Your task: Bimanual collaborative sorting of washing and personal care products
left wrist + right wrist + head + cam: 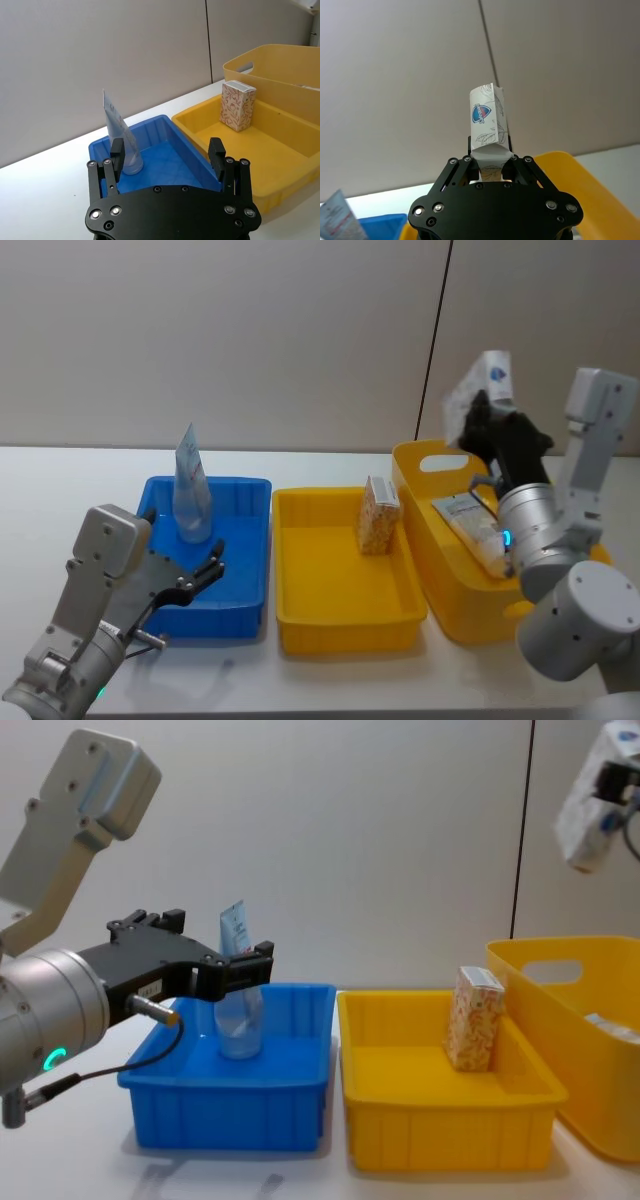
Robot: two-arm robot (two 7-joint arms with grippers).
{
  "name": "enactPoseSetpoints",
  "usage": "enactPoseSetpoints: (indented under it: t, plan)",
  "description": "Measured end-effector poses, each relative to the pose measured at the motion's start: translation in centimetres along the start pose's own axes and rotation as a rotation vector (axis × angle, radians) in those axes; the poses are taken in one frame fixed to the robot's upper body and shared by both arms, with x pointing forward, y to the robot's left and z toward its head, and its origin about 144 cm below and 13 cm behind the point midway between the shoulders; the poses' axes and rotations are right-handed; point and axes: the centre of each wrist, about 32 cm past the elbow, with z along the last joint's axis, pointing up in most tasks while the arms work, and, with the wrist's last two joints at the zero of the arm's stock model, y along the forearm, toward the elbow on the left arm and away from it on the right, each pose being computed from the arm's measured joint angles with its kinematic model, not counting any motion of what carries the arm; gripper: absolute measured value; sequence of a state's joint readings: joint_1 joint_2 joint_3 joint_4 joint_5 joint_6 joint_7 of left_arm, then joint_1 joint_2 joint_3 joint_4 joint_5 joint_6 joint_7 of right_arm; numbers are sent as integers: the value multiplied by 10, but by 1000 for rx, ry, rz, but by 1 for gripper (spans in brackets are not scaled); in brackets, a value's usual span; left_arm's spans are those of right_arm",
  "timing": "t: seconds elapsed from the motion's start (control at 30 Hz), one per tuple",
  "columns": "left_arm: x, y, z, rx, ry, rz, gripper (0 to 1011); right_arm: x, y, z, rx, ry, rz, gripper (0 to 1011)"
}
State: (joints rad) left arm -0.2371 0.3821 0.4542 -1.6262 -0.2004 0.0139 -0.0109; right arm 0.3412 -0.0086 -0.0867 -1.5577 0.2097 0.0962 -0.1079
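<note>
Left hand (170,156) idles open by blue bin (245,570); your right hand (491,160), clamping white-blue carton (487,115), should lower before releasing.

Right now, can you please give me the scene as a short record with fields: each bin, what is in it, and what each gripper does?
blue bin: one pale-blue tube, standing upright
yellow tray: one orange-speckled carton, upright at the far right
yellow basket: a flat packet
left gripper: fingers open, empty, near the blue bin
right gripper: raised above the yellow basket, shut on a white-blue carton
</note>
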Motion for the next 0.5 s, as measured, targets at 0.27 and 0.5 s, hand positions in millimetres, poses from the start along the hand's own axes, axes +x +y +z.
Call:
enactPoseSetpoints:
  t: [0.27,0.5]
  plan:
    - [0,0,0,0,0,0,1001,12,-2,5,-65,-39,-92,216]
    - [0,0,0,0,0,0,1001,20,-4,4,-140,-86,-150,216]
